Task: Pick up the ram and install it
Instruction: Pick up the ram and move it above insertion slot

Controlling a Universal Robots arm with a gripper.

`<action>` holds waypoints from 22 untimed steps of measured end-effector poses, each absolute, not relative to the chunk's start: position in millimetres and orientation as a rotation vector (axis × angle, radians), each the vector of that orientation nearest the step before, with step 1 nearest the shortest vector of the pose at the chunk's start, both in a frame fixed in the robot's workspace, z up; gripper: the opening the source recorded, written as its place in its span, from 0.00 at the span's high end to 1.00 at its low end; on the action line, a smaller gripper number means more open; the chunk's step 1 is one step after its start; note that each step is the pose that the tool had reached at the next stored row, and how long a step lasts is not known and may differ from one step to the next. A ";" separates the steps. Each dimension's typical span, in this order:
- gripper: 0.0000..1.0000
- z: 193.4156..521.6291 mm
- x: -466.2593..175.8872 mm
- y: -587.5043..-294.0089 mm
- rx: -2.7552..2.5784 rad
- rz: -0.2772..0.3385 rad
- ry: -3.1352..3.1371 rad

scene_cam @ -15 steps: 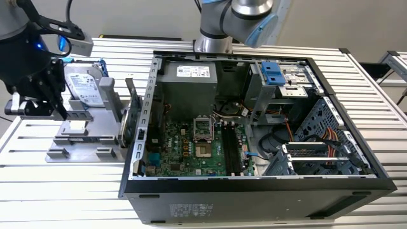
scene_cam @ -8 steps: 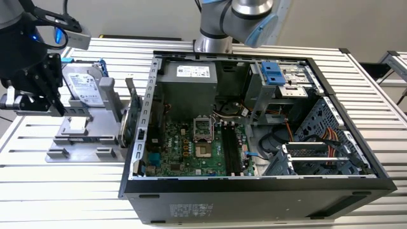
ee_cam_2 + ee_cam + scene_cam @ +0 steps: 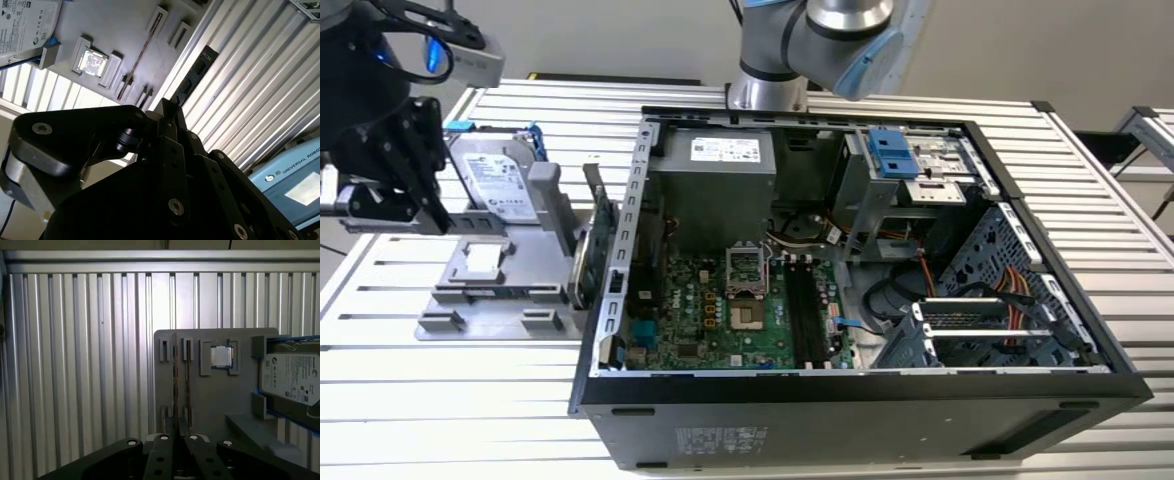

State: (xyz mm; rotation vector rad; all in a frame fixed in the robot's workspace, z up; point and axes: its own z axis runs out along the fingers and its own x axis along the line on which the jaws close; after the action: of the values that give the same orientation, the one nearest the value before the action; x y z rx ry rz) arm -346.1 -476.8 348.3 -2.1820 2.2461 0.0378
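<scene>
Gripper point(image 3: 170, 107) clamped tight on ram point(image 3: 196, 74), pinching one end. We see ram lifted clear, over slot-side edge of gray tray point(image 3: 215, 400), near second stick point(image 3: 187, 375) standing in its slot. PC case point(image 3: 854, 250) well apart.

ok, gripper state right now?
Gripper: jaws closed, holding the ram by one end.

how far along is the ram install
The pickup looks done: the ram is out of the grey holder, and the motherboard's memory slots look empty. In hand: the pincer hangs over the holder, with the ram in its grip. Left: the install.
</scene>
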 end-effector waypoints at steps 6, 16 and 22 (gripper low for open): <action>1.00 356.1 -346.1 -476.6 -2.182 0.038 2.246; 1.00 366.6 -346.1 -475.4 -2.182 0.038 2.246; 1.00 369.5 -346.1 -474.5 -2.182 0.038 2.246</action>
State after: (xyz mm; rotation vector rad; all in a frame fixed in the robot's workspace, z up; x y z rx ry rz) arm -346.1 -474.5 369.5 -2.1817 2.2458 0.0378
